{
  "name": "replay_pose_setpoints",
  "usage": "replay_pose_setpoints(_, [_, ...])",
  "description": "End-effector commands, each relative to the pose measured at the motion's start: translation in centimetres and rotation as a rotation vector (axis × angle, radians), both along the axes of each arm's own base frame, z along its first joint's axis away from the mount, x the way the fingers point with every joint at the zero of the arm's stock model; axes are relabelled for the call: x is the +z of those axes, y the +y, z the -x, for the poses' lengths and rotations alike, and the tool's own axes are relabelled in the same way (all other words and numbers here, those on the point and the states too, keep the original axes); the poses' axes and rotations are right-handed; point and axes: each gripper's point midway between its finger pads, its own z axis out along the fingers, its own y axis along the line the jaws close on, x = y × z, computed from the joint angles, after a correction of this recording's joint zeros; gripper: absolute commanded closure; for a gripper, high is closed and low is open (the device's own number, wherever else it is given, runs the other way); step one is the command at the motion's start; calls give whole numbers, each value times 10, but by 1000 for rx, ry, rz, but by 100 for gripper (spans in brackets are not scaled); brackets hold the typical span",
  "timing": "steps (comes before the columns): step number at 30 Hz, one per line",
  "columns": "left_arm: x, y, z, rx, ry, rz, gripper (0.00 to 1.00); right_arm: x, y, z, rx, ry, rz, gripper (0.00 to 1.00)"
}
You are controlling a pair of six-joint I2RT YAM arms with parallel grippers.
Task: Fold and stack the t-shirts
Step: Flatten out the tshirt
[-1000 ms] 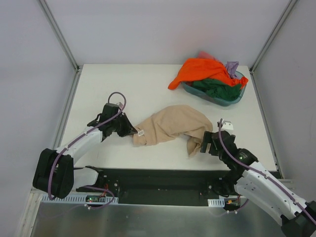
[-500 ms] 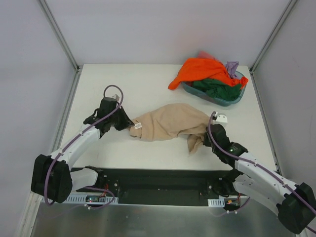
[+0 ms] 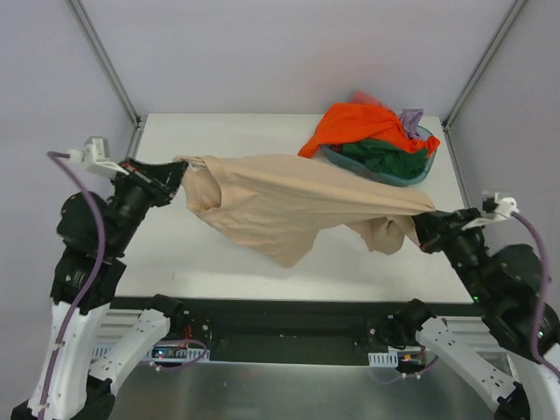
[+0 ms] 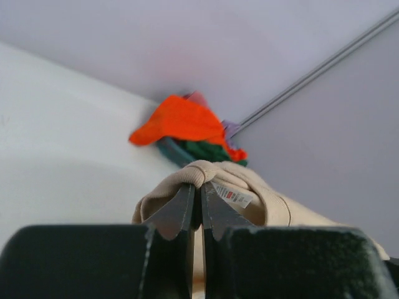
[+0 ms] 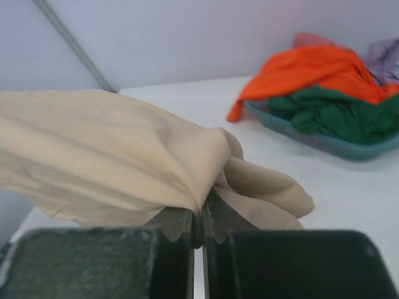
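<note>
spanning l end effector (image 3: 178, 175) to r end effector (image 3: 424, 226): tan t-shirt (image 3: 280, 206).

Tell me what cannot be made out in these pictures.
Top view: bright orange cloth t-shirt and dark green t-shirt hide the inside of the teal plastic basin.
Left wrist view: white label on the tan-beige t-shirt, print too small.
Right wrist view: lilac t-shirt, cut by the right edge.

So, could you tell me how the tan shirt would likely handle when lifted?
Probably floppy: the tan shirt sags between the left claw and right claw. Likely light: two small pinches hold it. It might slip; little cloth is gripped.
</note>
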Motion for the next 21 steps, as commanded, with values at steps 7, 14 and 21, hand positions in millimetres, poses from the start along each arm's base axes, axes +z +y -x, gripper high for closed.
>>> replay_pose_setpoints(7, [73, 25, 30, 75, -187, 4, 100, 60, 34, 70, 394, -99, -78, 99])
replay_pose_setpoints(14, [-43, 61, -76, 434, 190, -174, 100, -51, 26, -13, 19, 275, 30, 93])
replay_pose_setpoints(21, [-179, 75, -190, 351, 712, -257, 59, -176, 24, -72, -192, 694, 384, 58])
